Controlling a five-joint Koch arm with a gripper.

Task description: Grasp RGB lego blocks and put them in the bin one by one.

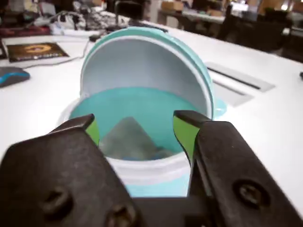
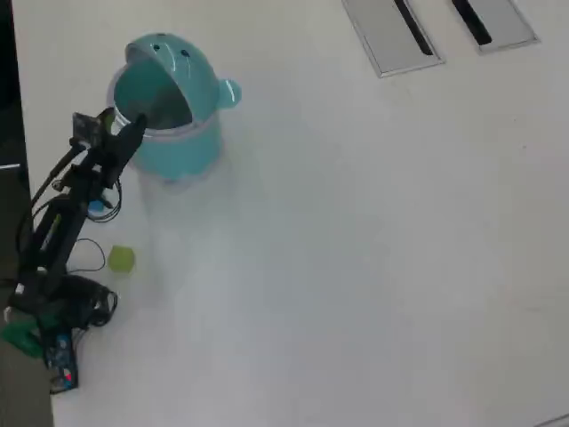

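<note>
The teal whale-shaped bin (image 2: 178,151) stands at the upper left of the overhead view, and its white rim (image 1: 151,171) fills the wrist view. My gripper (image 1: 136,120) is open and empty, with green-padded jaws spread just above the near rim; overhead it (image 2: 124,124) hangs over the bin's left edge. The yellow-green block (image 2: 121,259) lies on the table below the bin, beside the arm. A small blue thing (image 2: 95,207), perhaps the blue block, shows partly behind the arm. The red block is not in view. The bin's inside is blurred.
Two grey slotted panels (image 2: 391,36) (image 2: 493,18) lie at the top right of the table and also show in the wrist view (image 1: 236,82). The arm's base (image 2: 53,311) sits at the left edge. A mouse (image 1: 12,75) and a book (image 1: 35,51) lie far off.
</note>
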